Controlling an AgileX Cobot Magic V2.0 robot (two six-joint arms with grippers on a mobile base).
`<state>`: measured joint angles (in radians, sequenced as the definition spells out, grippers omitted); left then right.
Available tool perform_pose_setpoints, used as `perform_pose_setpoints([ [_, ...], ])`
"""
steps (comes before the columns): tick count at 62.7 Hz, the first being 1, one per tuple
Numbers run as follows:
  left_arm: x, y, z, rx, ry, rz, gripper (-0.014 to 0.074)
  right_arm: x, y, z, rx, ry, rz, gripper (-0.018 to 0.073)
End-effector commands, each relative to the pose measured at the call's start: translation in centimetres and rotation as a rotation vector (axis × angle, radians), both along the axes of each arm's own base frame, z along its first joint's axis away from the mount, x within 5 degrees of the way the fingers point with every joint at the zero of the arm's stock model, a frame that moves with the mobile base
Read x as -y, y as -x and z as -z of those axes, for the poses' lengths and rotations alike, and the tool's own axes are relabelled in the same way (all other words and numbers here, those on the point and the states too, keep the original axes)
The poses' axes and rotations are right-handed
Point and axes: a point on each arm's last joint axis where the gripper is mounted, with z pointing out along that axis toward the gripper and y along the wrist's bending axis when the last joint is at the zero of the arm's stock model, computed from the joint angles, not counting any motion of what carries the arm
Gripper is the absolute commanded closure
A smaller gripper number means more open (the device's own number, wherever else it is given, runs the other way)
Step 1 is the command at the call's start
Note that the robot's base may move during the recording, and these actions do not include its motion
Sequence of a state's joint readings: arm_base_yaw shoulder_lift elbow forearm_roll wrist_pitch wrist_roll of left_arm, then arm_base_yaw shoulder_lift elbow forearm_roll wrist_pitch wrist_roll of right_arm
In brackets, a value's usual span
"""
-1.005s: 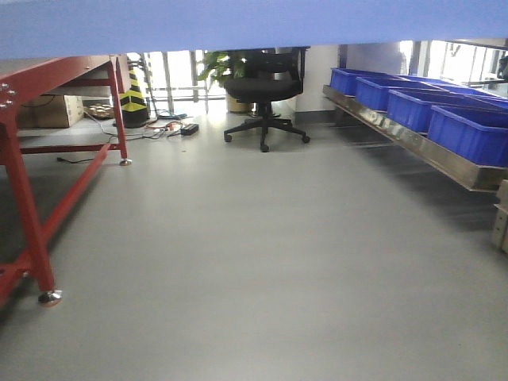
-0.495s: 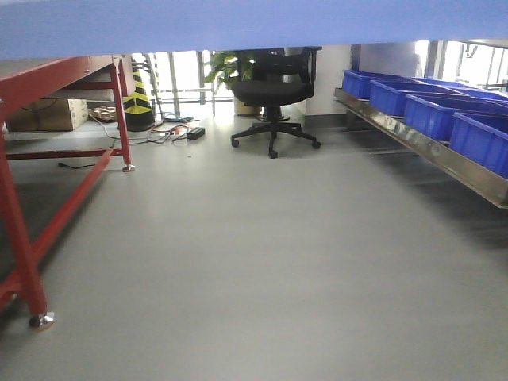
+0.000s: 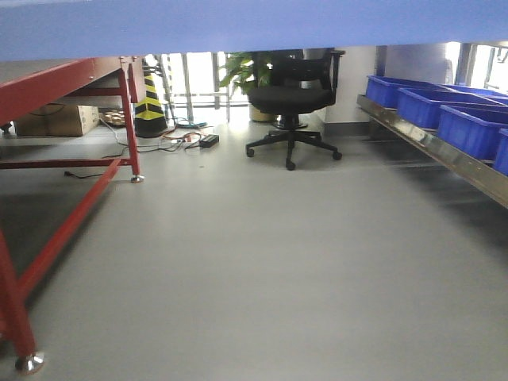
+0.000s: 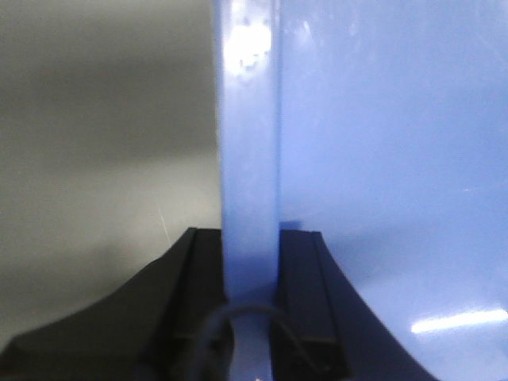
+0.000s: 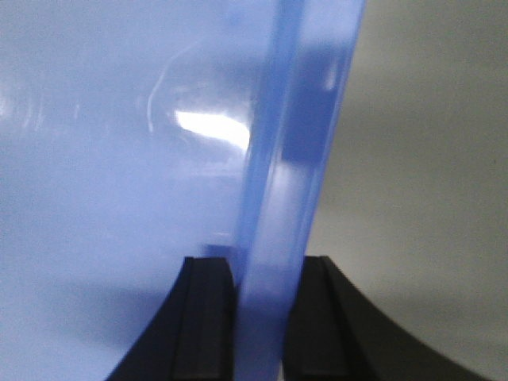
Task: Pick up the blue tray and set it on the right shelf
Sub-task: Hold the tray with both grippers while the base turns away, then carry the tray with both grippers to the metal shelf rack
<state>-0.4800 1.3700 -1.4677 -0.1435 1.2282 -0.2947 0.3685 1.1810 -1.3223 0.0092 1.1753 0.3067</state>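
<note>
The light blue tray (image 3: 254, 28) fills the top of the front view as a wide band, held up in the air. In the left wrist view my left gripper (image 4: 250, 262) is shut on the blue tray's left rim (image 4: 250, 143), one black finger on each side. In the right wrist view my right gripper (image 5: 266, 278) is shut on the tray's right rim (image 5: 298, 143) the same way. The steel right shelf (image 3: 444, 155) runs along the right of the front view, with its shiny front rail.
Several deep blue bins (image 3: 464, 127) stand on the shelf. A red-framed table (image 3: 55, 87) is at the left. A black office chair (image 3: 292, 99), a striped cone (image 3: 148, 107), cables (image 3: 178, 139) and a cardboard box (image 3: 55, 121) stand at the back on the grey floor.
The whole scene has slid to the right and down in the front view: the chair, the shelf and the bins moved right, the red table leg moved left and lower. Both grippers still hold the tray.
</note>
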Motion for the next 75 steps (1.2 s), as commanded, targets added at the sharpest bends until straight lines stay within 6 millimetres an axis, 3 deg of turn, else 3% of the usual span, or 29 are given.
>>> perform_pose_setpoints([
  [1, -1.05, 1.45, -1.11, -0.017, -0.057, 0.022, 0.0645, 0.83, 0.36, -1.98, 0.123, 0.032, 0.001, 0.0503],
  [75, -0.78, 1.60, -1.15, -0.032, -0.027, 0.032, 0.0645, 0.81, 0.33, -1.96, 0.123, 0.031, 0.001, 0.0503],
])
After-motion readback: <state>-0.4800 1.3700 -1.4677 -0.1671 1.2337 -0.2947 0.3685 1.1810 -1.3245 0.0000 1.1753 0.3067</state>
